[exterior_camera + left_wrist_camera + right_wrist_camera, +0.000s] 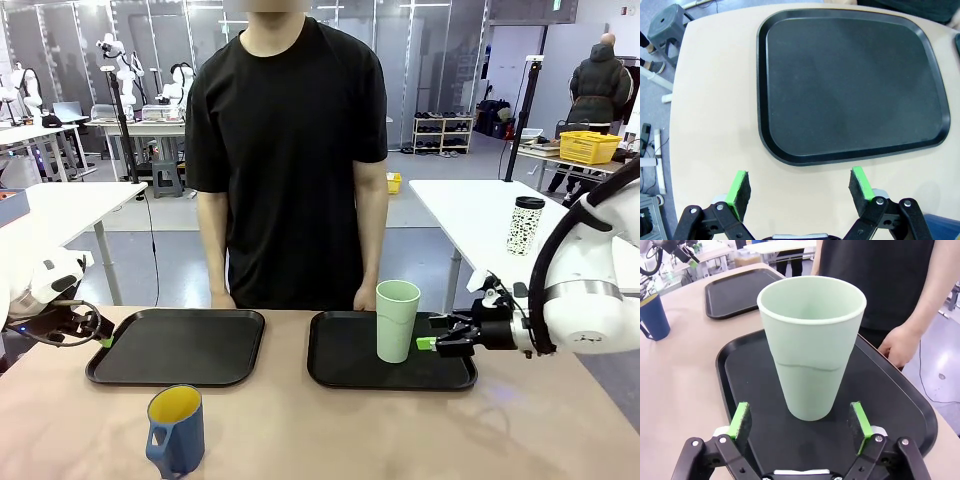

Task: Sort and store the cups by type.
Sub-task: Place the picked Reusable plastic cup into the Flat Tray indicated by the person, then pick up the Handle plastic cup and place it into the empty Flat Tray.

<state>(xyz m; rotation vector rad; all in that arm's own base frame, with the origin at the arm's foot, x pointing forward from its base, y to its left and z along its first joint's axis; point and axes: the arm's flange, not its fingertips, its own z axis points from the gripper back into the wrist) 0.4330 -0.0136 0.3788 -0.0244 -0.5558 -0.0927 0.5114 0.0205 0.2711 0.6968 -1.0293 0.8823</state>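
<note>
The mint-green tumbler (pixel 397 320) (pixel 811 342) stands upright on the right black tray (pixel 350 360) (pixel 890 405). My right gripper (pixel 424 344) (pixel 800 427) is open just to its right, low over that tray, with the cup a little ahead of the green pads (pixel 739 421) and free of them. The blue mug (pixel 176 430) (pixel 653 316), yellow inside, sits on the bare table near the front, left of centre. My left gripper (pixel 104 342) (pixel 800 190) is open and empty at the left tray's (pixel 178 346) (pixel 850 80) near-left corner, over the table.
A person stands at the far side with both hands (pixel 365 298) resting on the table edge behind the trays; one hand (pixel 900 346) is close to the right tray's rim. A speckled tumbler with a black lid (pixel 524 225) stands on another table behind.
</note>
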